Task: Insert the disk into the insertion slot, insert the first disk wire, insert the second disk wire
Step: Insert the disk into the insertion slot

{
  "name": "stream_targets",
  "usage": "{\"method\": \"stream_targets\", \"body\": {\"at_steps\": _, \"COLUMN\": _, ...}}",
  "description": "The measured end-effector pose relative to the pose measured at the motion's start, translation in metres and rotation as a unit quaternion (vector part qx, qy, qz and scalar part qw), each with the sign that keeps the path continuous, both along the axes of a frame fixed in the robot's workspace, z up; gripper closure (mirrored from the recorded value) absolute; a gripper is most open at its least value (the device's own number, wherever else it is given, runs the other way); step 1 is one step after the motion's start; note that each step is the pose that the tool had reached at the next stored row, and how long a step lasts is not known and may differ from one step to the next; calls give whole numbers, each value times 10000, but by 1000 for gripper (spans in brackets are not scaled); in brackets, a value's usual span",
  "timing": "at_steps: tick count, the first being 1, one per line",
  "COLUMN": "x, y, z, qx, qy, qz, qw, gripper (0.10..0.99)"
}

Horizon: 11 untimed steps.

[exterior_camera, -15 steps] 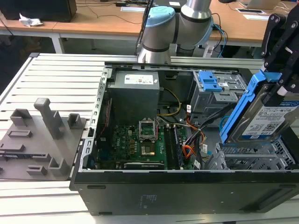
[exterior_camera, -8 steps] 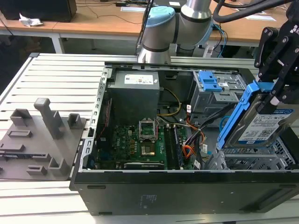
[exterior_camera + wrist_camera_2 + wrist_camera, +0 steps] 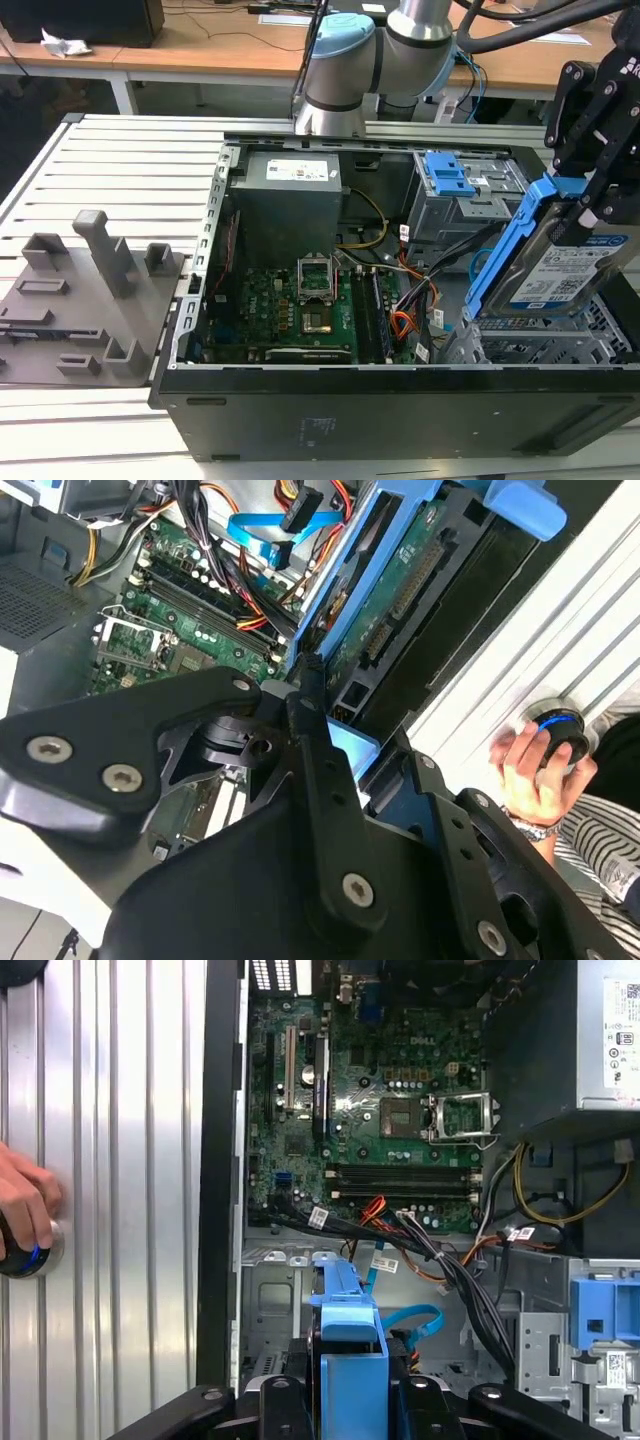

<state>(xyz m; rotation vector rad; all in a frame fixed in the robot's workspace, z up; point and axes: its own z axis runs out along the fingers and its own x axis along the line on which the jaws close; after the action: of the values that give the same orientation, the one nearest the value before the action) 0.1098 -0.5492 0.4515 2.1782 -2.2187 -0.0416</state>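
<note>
Hand grips disk tilted above insertion slot.

A ribbed aluminium worktop of long parallel slats fills the foreground, pale grey and catching an even, soft light; in the first wrist view its ridges shine in bright streaks. On it, toward the exterior view's left, lies a grey fixture plate with upright blocks. Behind the worktop runs a light wooden desk on a white leg. It carries a dark box, a crumpled white scrap, loose black cables and some white papers. Under the desk the space lies in deep shadow.
</note>
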Motion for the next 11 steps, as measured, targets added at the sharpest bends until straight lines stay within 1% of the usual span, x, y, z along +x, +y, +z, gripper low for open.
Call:
{"method": "stream_targets", "body": {"at_steps": 2, "x": 7, "y": -4, "z": 14, "qx": -8, "qy": 0, "qz": -42, "qw": 10000, "gripper": 722}}
{"method": "stream_targets", "body": {"at_steps": 4, "x": 21, "y": -9, "z": 15, "qx": -9, "qy": 6, "qz": -77, "qw": 10000, "gripper": 722}}
{"method": "stream_targets", "body": {"at_steps": 6, "x": 58, "y": -18, "z": 11, "qx": -8, "qy": 24, "qz": -103, "qw": 9999, "gripper": 722}}
{"method": "stream_targets", "body": {"at_steps": 7, "x": 75, "y": -31, "z": 7, "qx": -9, "qy": 37, "qz": -113, "qw": 9999, "gripper": 722}}
{"method": "stream_targets", "body": {"at_steps": 9, "x": 76, "y": -68, "z": 0, "qx": -9, "qy": 40, "qz": -143, "qw": 9999, "gripper": 722}}
{"method": "stream_targets", "body": {"at_steps": 11, "x": 81, "y": -79, "z": -13, "qx": -8, "qy": 44, "qz": -187, "qw": 9998, "gripper": 722}}
